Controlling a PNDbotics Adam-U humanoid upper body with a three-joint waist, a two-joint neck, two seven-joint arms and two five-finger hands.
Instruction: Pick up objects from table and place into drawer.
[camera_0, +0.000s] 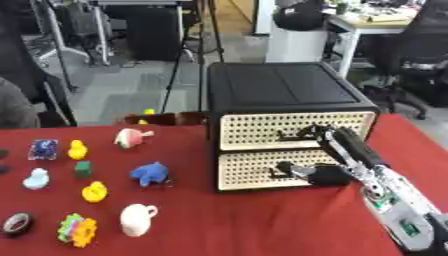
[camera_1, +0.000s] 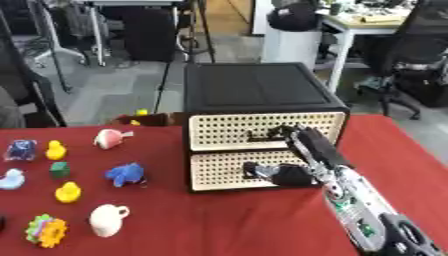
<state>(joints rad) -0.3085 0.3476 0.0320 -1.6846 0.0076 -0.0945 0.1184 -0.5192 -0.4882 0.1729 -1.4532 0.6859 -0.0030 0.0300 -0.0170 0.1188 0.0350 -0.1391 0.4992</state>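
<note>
The right robot hand is at the front of the drawer cabinet, its upper fingers curled at the top drawer's handle and its thumb at the bottom drawer's handle. Both drawers look closed. Well to its left on the red counter lie toys: a blue elephant, a yellow duck and a white cup.

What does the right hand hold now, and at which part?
The right hand reaches the handle of the upper drawer, fingers at its right end. Whether they grip it cannot be told. No left hand shows.
</note>
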